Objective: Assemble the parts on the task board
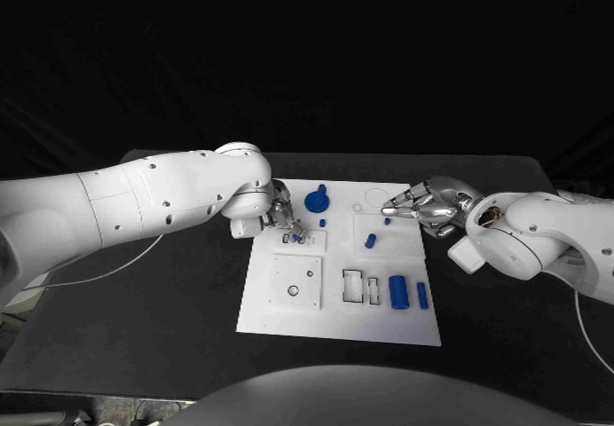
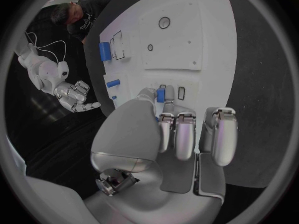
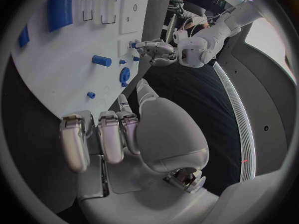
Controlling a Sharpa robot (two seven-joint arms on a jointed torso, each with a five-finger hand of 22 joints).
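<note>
My left hand (image 1: 284, 222) pinches a small blue part (image 2: 160, 95) in its fingers, right over a little slot near the top left of the task board (image 1: 335, 321). I think I should hold it straight and push down slowly. My right hand (image 1: 429, 209) hovers by the board's top right corner, fingers curled, holding nothing. My fingers are still well above the slot, so the part is not in yet.

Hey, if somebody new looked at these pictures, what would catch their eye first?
The white task board in the middle of the black table, dotted with small blue parts. The left hand pinches a small blue piece at the board's far left, while the right hand hovers over its far right corner, holding nothing.
</note>
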